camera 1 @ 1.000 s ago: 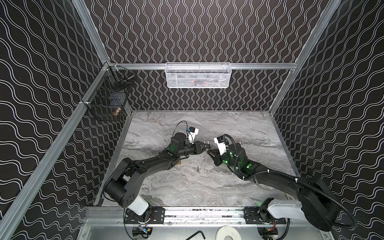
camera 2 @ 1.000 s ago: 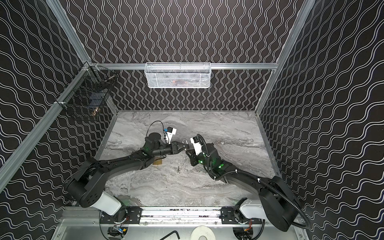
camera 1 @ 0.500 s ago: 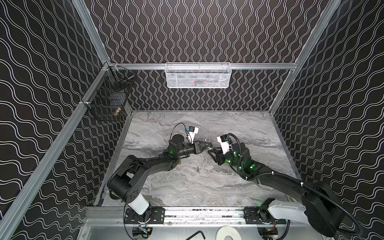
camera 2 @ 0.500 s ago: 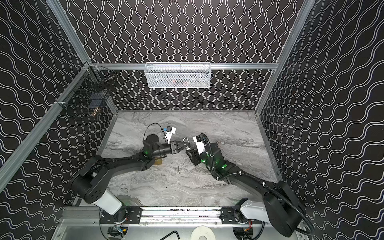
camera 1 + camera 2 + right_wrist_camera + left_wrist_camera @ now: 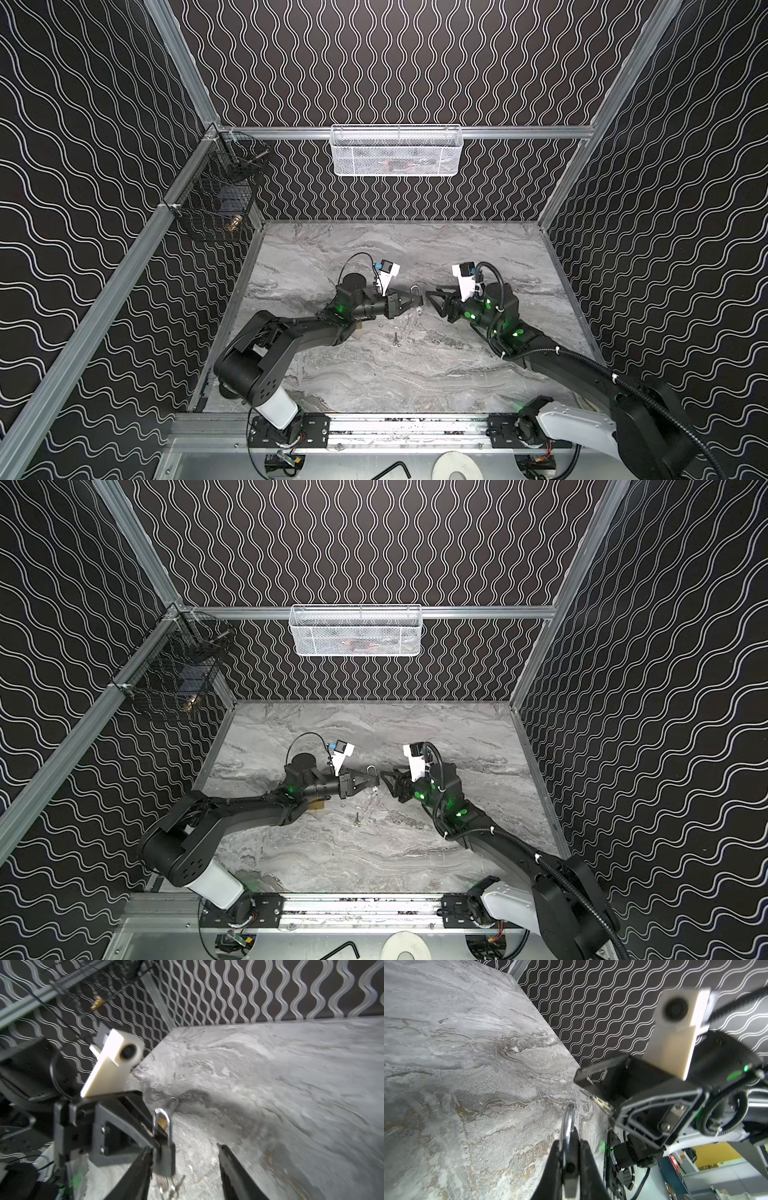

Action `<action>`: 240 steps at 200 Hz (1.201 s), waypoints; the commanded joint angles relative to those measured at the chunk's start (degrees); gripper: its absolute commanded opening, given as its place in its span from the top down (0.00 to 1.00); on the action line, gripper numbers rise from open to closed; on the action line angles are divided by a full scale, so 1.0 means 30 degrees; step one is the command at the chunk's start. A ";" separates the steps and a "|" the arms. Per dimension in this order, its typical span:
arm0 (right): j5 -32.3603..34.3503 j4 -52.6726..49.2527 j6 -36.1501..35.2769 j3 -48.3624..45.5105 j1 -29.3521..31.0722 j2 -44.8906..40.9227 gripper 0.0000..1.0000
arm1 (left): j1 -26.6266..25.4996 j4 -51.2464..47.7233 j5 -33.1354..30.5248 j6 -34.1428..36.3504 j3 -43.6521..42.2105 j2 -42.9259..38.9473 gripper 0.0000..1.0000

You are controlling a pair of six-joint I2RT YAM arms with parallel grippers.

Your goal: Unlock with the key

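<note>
- Left wrist view: I see the left gripper (image 5: 569, 1147) clenched on the padlock (image 5: 571, 1184), which sits between its fingers.
- Right gripper (image 5: 184, 1146) is spread and empty; the padlock is just beside one finger, the key (image 5: 163, 1183) blurred beneath it.

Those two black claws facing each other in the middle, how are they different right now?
The left gripper is shut, its jaws pressed together; the right gripper is open, its jaws wide apart. The left gripper holds the padlock by its body; the right gripper holds nothing. Both are black, two-fingered, and point toward each other.
</note>
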 commanded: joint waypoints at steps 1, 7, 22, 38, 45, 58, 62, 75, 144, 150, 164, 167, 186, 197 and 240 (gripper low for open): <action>-0.3581 0.1018 -0.0256 0.0835 -0.0166 0.1032 0.49 | -0.0085 -0.0048 0.1086 0.1873 -0.0079 -0.0337 1.00; -0.4393 0.1650 -0.0077 0.0875 -0.0183 0.1369 0.49 | -0.0086 0.0118 0.1197 0.1878 -0.0153 -0.0383 1.00; -0.5414 0.3104 0.0563 0.0762 -0.0206 0.1995 0.53 | -0.0109 0.0365 0.1221 0.1838 -0.0272 -0.0569 1.00; -0.5575 0.3600 0.0844 0.0809 -0.0213 0.2467 0.56 | -0.0138 0.0075 0.1266 0.1929 -0.0188 -0.0715 1.00; -0.5630 0.3673 0.0939 0.0867 -0.0213 0.2618 0.59 | -0.0155 0.0051 0.1244 0.1973 -0.0193 -0.0796 1.00; -0.5778 0.4012 0.1198 0.0824 -0.0213 0.2810 0.62 | -0.0136 -0.0280 0.1178 0.2131 -0.0096 -0.0937 1.00; -0.5802 0.4196 0.1301 0.0777 -0.0213 0.2840 0.63 | -0.0134 -0.0440 0.1260 0.2230 -0.0023 -0.0910 1.00; -0.6076 0.4611 0.1583 0.0754 -0.0213 0.2976 0.72 | -0.0172 -0.0577 0.1412 0.2300 0.0116 -0.0795 1.00; -0.6212 0.4210 0.1681 0.1111 -0.0211 0.3392 1.00 | -0.0204 0.0369 0.1116 0.1867 0.0079 -0.0463 1.00; -0.6083 0.4153 0.1681 0.1082 -0.0199 0.3350 1.00 | -0.0203 0.0225 0.1040 0.1958 0.0029 -0.0499 1.00; -0.5502 0.3824 0.1652 0.1080 -0.0186 0.3188 1.00 | -0.0203 0.0026 0.1031 0.2176 0.0048 -0.0475 1.00; -0.5361 0.3709 0.1652 0.1102 -0.0184 0.3173 1.00 | -0.0200 0.0038 0.1031 0.2181 0.0043 -0.0468 1.00; -0.4392 0.3264 0.1648 0.1110 -0.0184 0.2942 1.00 | -0.0202 0.0613 0.1217 0.1962 -0.0045 -0.0091 1.00; -0.3845 0.3350 0.1758 0.0954 -0.0191 0.2770 1.00 | -0.0243 0.1430 0.1472 0.1582 -0.0127 0.0208 1.00; -0.2366 0.3782 0.2116 0.0582 -0.0155 0.2299 1.00 | -0.0964 0.1375 0.1256 0.1953 -0.0048 0.0567 0.92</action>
